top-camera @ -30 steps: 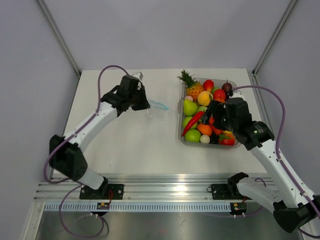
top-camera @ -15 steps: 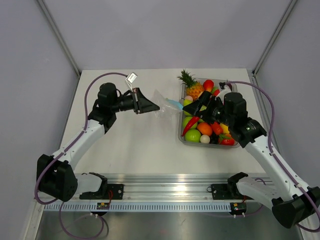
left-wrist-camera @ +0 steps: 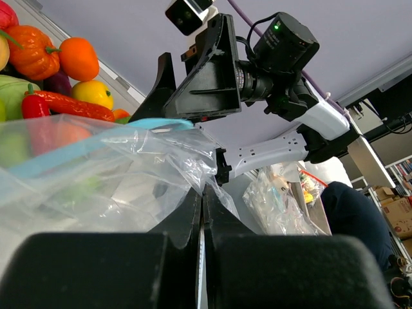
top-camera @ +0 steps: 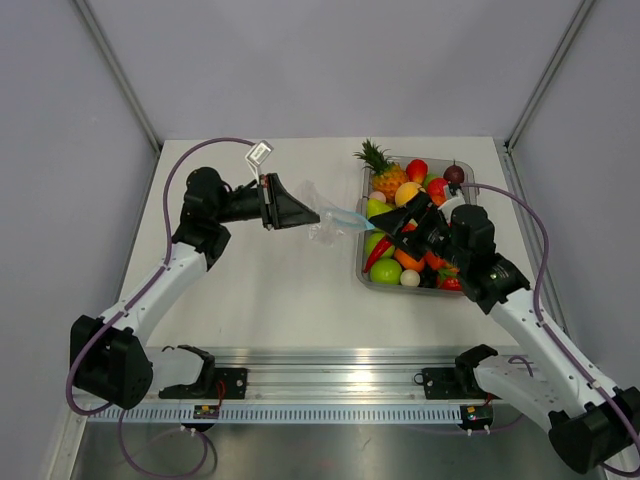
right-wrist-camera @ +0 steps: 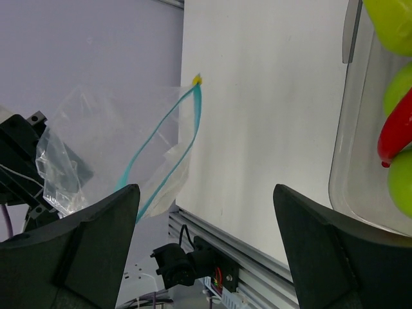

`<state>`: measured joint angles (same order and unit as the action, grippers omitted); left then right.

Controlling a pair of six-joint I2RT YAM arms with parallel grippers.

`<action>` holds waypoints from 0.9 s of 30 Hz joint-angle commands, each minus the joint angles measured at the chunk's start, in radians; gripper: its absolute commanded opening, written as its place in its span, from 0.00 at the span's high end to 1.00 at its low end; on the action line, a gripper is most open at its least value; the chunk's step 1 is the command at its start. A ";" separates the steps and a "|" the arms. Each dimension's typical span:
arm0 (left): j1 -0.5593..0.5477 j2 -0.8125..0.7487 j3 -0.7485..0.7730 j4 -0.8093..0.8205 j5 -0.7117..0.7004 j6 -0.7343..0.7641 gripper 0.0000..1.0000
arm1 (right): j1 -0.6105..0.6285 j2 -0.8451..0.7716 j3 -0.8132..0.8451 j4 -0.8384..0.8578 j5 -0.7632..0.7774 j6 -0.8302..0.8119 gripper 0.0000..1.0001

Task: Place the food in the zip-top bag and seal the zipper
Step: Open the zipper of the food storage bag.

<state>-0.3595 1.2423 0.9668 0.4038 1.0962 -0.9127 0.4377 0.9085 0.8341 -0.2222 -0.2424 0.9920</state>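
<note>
My left gripper (top-camera: 303, 213) is shut on the zip-top bag (top-camera: 326, 224) and holds it in the air, left of the tray. The bag's mouth with its light-blue zipper (top-camera: 347, 215) faces the tray. In the left wrist view the jaws pinch the clear film (left-wrist-camera: 103, 174) below the zipper (left-wrist-camera: 61, 154). My right gripper (top-camera: 393, 224) is open and empty, over the tray's left edge, facing the bag's mouth (right-wrist-camera: 116, 148). The red chili pepper (top-camera: 384, 249) lies in the tray, also in the right wrist view (right-wrist-camera: 399, 125). An orange piece (top-camera: 408, 258) lies beside it.
The clear rigid tray (top-camera: 361, 268) at right holds a pineapple (top-camera: 381, 170), green apples (top-camera: 380, 214) and several other toy fruits. White tabletop lies under the bag. The frame's uprights stand at the back corners.
My left arm lifted the bag off the table and turned it so its mouth faces the tray. My right gripper moved from above the tray to over the tray's left edge, facing the bag.
</note>
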 commanded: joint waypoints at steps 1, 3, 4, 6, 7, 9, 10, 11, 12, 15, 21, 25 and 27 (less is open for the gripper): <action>0.007 -0.023 0.019 0.029 0.040 0.024 1.00 | -0.007 -0.051 -0.023 0.072 0.067 0.072 0.08; 0.007 -0.023 0.023 0.029 0.044 0.029 1.00 | -0.008 -0.057 -0.041 0.067 0.077 0.097 0.09; 0.007 -0.021 0.026 0.030 0.047 0.031 1.00 | -0.008 -0.056 -0.049 0.075 0.069 0.105 0.09; 0.007 -0.023 0.030 0.036 0.056 0.029 1.00 | -0.010 -0.039 -0.066 0.096 0.052 0.125 0.09; 0.007 -0.024 0.030 0.052 0.062 0.025 1.00 | -0.010 -0.031 -0.069 0.112 0.025 0.132 0.10; 0.007 -0.030 0.035 0.069 0.076 0.017 1.00 | -0.010 -0.002 -0.085 0.174 -0.009 0.157 0.10; 0.007 -0.032 0.036 0.075 0.079 0.017 1.00 | -0.011 0.006 -0.096 0.202 -0.047 0.161 0.10; 0.007 -0.033 0.036 0.078 0.086 0.018 1.00 | -0.010 0.029 -0.098 0.263 -0.064 0.172 0.10; 0.007 -0.040 0.038 0.079 0.090 0.020 1.00 | -0.010 0.041 -0.098 0.282 -0.101 0.175 0.10; 0.007 -0.044 0.032 0.089 0.103 0.021 1.00 | -0.010 0.090 -0.092 0.343 -0.164 0.191 0.10; 0.007 -0.053 0.021 0.112 0.119 0.017 1.00 | -0.011 0.170 -0.112 0.507 -0.267 0.243 0.09; 0.007 -0.061 0.015 0.124 0.122 0.014 1.00 | -0.010 0.231 -0.104 0.592 -0.354 0.267 0.12; 0.007 -0.060 0.013 0.130 0.119 0.012 1.00 | -0.010 0.283 -0.098 0.650 -0.438 0.287 0.13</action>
<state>-0.3588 1.2133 0.9672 0.4664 1.1854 -0.9058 0.4309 1.1427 0.7269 0.2737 -0.5270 1.2366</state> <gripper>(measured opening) 0.005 0.881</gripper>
